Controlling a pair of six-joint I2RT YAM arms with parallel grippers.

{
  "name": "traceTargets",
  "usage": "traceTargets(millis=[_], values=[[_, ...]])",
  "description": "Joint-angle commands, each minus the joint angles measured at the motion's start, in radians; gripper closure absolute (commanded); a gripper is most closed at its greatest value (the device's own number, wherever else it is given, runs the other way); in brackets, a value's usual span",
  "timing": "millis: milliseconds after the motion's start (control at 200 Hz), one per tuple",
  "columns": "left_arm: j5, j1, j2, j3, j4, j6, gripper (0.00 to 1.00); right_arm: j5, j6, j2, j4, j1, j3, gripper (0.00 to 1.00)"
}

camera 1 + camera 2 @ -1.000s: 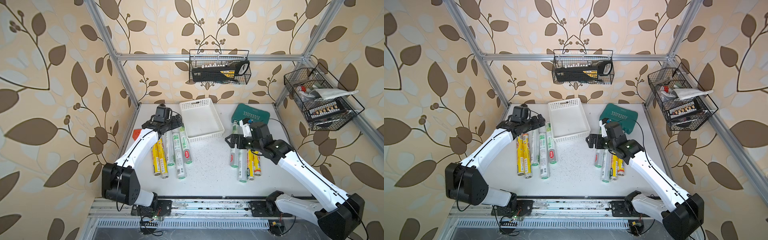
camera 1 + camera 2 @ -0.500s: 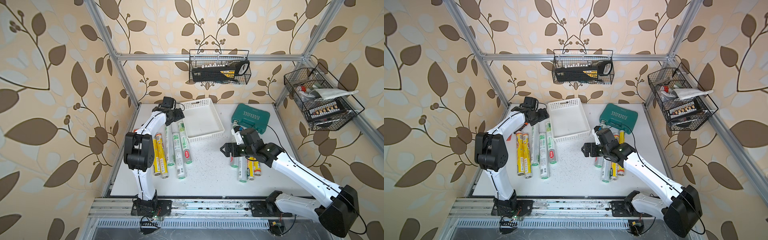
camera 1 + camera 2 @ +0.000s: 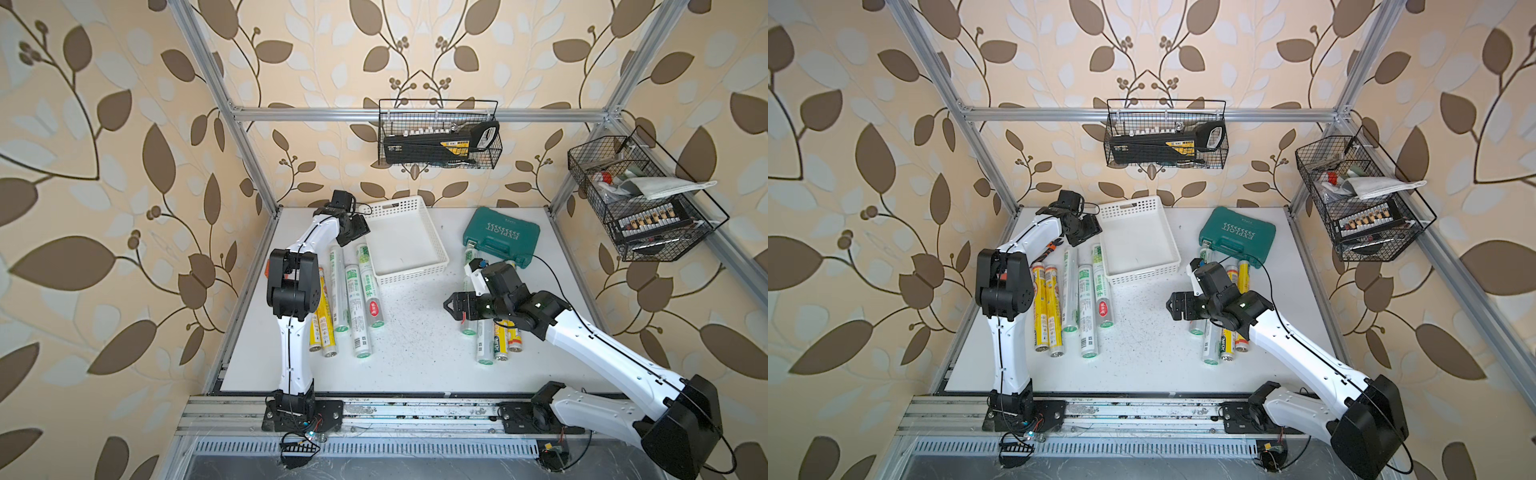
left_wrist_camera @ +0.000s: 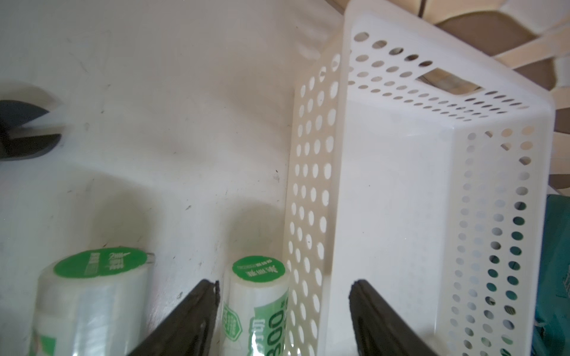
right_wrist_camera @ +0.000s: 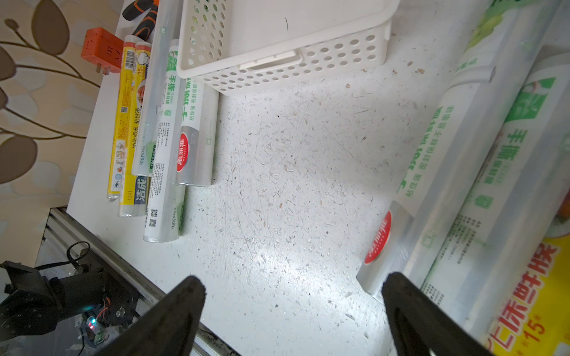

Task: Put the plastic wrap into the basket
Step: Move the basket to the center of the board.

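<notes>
1. Plastic wrap status: nothing is done yet, I'd say. Every roll I can see lies on the desk and the basket has nothing in it.
2. Left bunch: five rolls side by side, two yellow and three white-silver, just left of the basket.
3. The left end effector is at the far end of that bunch. Its fingers are apart, either side of the roll nearest the basket, and not pinching it as far as I can tell.
4. One basket, middle-far on the desk.
5. The right end effector has its fingers spread wide and holds nothing. It hangs over bare desk just left of the right bunch.
6. Right bunch: four near ends countable, two white-silver and two yellow. The arm covers part of them, so there could be more.
7. Still left, by my guess: basically everything, nine-plus rolls.
</notes>
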Motion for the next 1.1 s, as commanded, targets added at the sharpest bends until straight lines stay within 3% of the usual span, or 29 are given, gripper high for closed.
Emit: traceTargets(millis=[0, 515, 805, 1095], values=[[0.051, -0.012, 0.018, 0.044, 0.001, 0.002, 0.33, 0.022, -0.009, -0.015, -0.027, 0.007, -0.013, 0.07], [0.042, -0.09, 0.015, 0.023, -0.007, 0.009, 0.8, 0.042, 0.002, -0.034, -0.075, 0.006, -0.011, 0.1], [0.031, -0.115, -0.036, -0.034, -0.03, 0.006, 0.88, 0.064, 0.007, -0.05, -0.099, 0.007, -0.011, 0.1], [0.034, -0.155, -0.144, -0.155, -0.041, -0.007, 0.9, 0.124, 0.004, -0.005, -0.172, -0.017, 0.046, 0.12]])
